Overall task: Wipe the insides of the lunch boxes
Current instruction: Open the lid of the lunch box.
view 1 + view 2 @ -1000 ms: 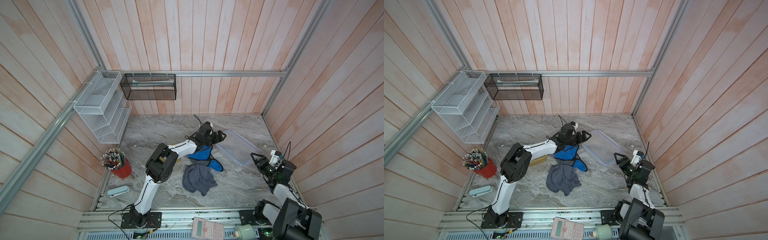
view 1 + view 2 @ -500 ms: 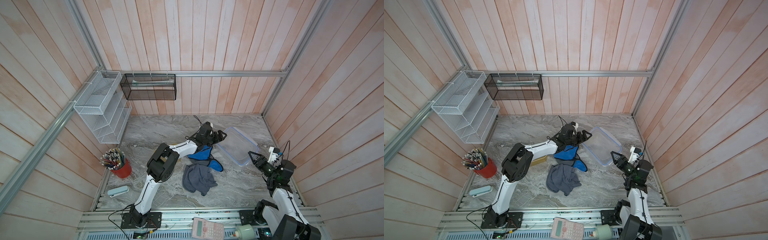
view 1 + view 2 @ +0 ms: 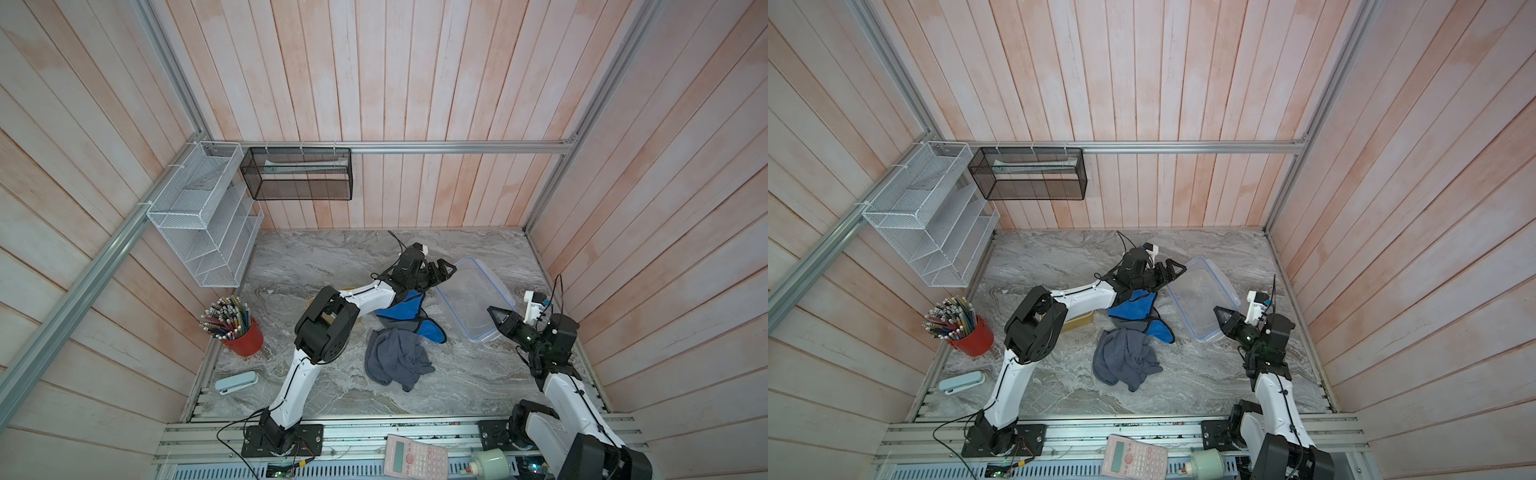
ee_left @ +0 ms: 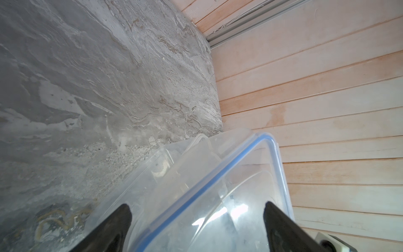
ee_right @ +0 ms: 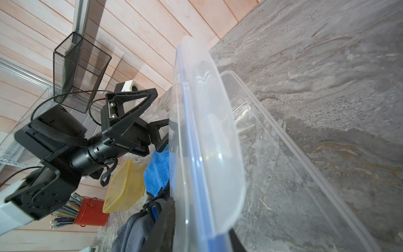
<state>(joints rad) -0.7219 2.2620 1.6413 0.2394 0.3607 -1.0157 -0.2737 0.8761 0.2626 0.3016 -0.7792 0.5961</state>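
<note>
The clear lid (image 5: 194,152) bears an embossed bird-like mark (image 5: 204,78).

Left arm (image 3: 365,296) and right arm (image 3: 567,395): white shells, bulky black joints, thin black cables (image 5: 72,94), black triangular fingers (image 5: 130,102) with silver screws (image 5: 112,110).

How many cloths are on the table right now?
2. The blue cloth lies beside the clear lunch box, partly under the left arm; the grey cloth is bunched next to it, nearer the robot's base. Others could be hidden beneath the arm.
</note>
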